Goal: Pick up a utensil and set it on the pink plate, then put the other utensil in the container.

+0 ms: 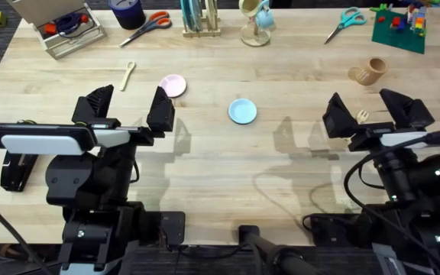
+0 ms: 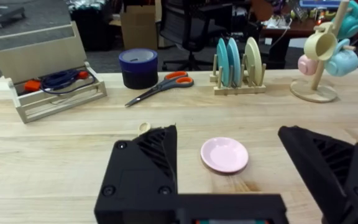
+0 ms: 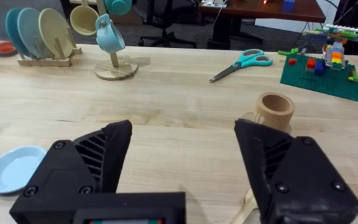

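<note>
The spoon [image 1: 127, 76] lies on the table, left of the pink plate [image 1: 173, 85], and only its bowl [image 2: 144, 127] peeks past a finger in the left wrist view. My left gripper [image 1: 128, 107] hangs open just short of both, with the pink plate [image 2: 224, 154] seen between its fingers. The fork [image 1: 362, 116] lies between the open fingers of my right gripper [image 1: 369, 113], and its handle [image 3: 247, 206] shows beside one finger. The tan container [image 1: 368, 72] stands beyond that gripper, upright [image 3: 274, 111].
A light blue plate [image 1: 242, 111] sits mid-table. Along the far edge are a wooden tray [image 1: 67, 27], a dark cup [image 1: 127, 11], orange scissors [image 1: 145, 27], a dish rack [image 1: 199, 17], a mug tree [image 1: 257, 19], teal scissors [image 1: 345, 21] and a green brick board [image 1: 398, 27].
</note>
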You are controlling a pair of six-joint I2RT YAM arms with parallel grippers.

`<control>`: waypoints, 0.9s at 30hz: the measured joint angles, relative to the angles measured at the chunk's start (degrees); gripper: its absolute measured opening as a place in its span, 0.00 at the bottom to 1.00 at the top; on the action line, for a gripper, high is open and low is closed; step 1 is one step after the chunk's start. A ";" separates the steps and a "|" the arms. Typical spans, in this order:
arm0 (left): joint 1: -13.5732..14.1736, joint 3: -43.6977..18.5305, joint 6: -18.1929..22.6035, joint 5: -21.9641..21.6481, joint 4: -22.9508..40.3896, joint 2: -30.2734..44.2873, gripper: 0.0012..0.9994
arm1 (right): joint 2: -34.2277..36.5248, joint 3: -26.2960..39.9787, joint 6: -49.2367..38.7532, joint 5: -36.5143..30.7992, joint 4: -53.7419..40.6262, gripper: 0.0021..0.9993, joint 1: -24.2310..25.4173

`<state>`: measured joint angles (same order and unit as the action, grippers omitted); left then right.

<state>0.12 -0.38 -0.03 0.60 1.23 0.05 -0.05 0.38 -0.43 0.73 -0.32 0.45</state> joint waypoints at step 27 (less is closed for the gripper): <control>0.00 -12.97 1.09 -0.02 14.54 0.00 0.99 | 0.04 10.10 -0.90 0.37 -13.21 1.00 0.11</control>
<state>0.12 -13.35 1.06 0.58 15.77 0.05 -0.01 10.48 -1.32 1.10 -13.52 0.56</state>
